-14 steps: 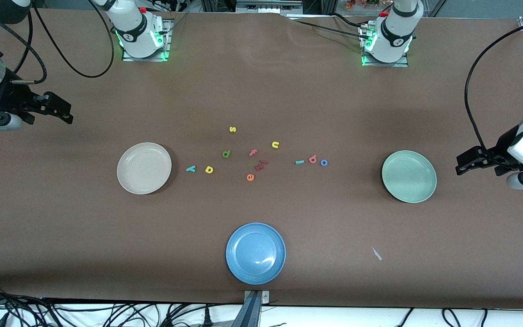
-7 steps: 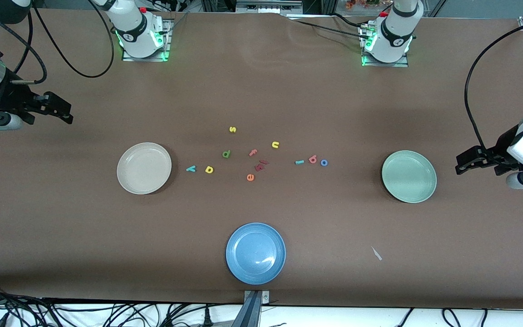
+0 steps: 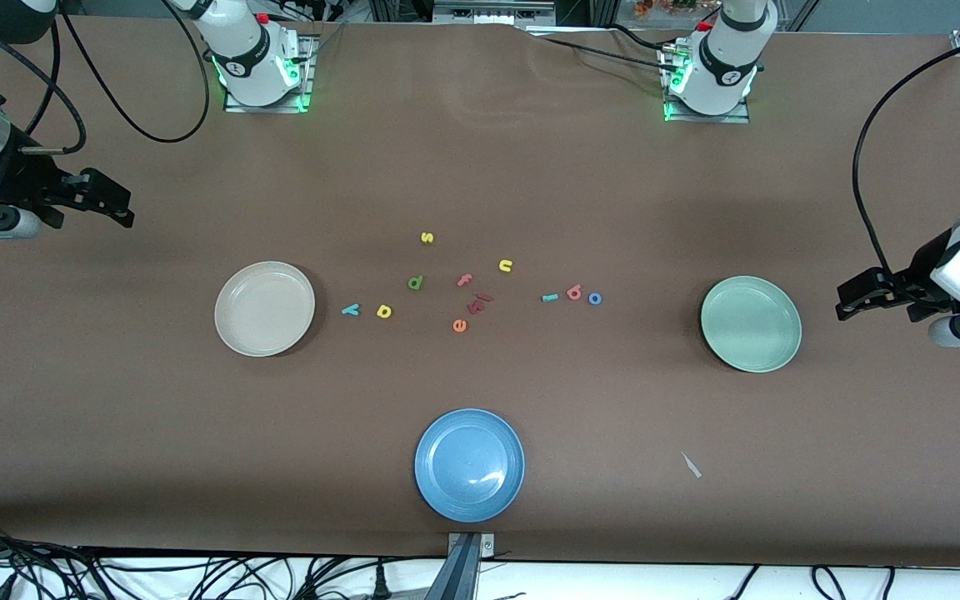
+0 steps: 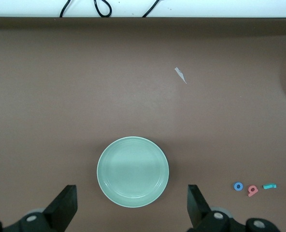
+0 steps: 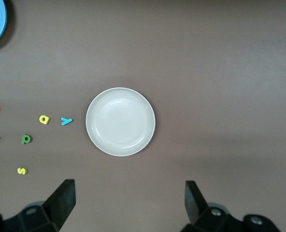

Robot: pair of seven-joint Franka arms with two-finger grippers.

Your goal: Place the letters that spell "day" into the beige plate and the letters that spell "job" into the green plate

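Both arms parked, letters untouched mid-bench.

Front view: open right gripper (image 3: 117, 208) waits; teal y (image 3: 350, 310) lies at four o'clock from it, beside beige plate (image 3: 264, 308).
Left wrist view: open left gripper (image 4: 132, 208) over green plate (image 4: 133, 171); teal j (image 4: 269, 185) at three o'clock.

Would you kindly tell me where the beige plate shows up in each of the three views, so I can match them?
Front view: the beige plate lies toward the right arm's end of the table, beside the teal y.
Left wrist view: not in it.
Right wrist view: the plate sits mid-picture.
Shared landmark: the teal y next to the plate, then the yellow a.
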